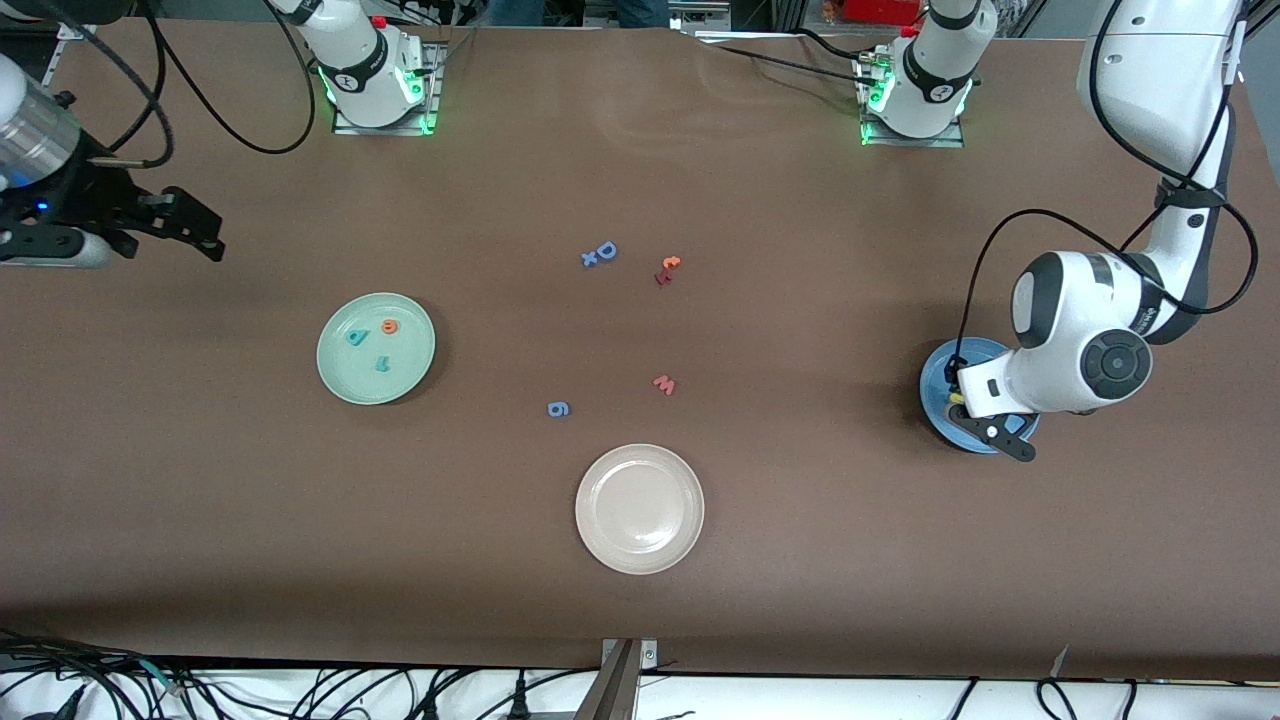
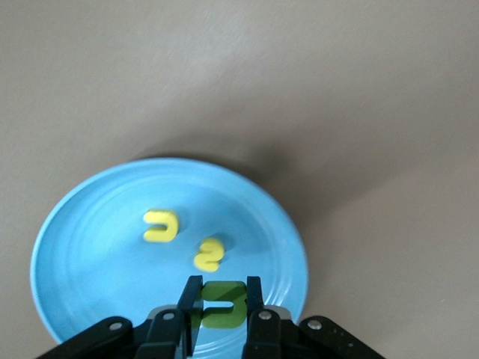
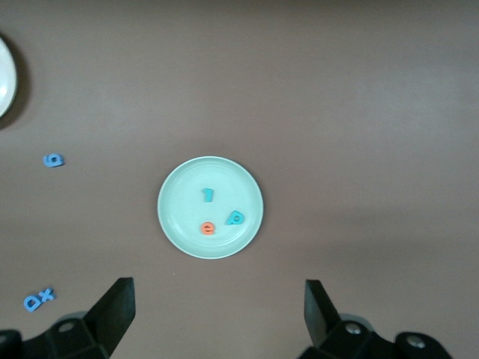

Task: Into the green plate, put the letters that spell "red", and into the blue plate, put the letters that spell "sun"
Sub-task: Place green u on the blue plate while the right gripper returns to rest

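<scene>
Over the blue plate (image 2: 67, 247), the left tool (image 2: 223, 303) grips the green "n" (image 2: 222, 305); the right tool (image 3: 218, 310) gapes.

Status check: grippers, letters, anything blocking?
Left gripper shut on green "n" over blue plate; yellow "u" and "s" in it. Right gripper open, moving. Green plate holds three letters. No obstruction.

A wide brown tabletop (image 1: 760, 600) is spread across nearly the whole front view, evenly lit from above, with a soft sheen caught near its upper middle. Along the lower edge a white floor strip (image 1: 850, 695) is seen, littered with black cables (image 1: 330, 690), and a grey metal bracket (image 1: 622, 675) is fixed at the table's near edge. Clutter is glimpsed past the top edge.
</scene>
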Robot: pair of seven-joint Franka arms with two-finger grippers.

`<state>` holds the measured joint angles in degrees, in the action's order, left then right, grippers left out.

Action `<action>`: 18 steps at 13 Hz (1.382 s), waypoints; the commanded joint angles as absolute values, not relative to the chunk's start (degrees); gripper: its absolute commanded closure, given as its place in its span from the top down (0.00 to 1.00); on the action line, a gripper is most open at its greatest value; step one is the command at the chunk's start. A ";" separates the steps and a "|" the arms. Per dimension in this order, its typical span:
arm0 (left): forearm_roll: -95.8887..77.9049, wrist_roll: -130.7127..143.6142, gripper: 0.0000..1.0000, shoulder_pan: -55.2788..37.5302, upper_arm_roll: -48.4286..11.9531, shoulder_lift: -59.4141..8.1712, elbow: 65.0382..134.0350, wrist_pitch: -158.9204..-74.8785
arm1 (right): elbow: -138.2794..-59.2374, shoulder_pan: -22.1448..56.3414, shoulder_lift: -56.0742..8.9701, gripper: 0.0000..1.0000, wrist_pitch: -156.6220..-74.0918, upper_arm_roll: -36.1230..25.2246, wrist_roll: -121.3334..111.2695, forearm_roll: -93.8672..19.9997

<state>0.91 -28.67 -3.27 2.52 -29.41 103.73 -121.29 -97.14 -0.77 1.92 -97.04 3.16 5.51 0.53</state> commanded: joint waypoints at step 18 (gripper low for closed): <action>-0.97 -29.97 1.00 -3.87 3.70 -21.28 80.17 -103.01 | -92.02 1.14 -1.93 1.00 -93.17 -1.76 -1.06 0.26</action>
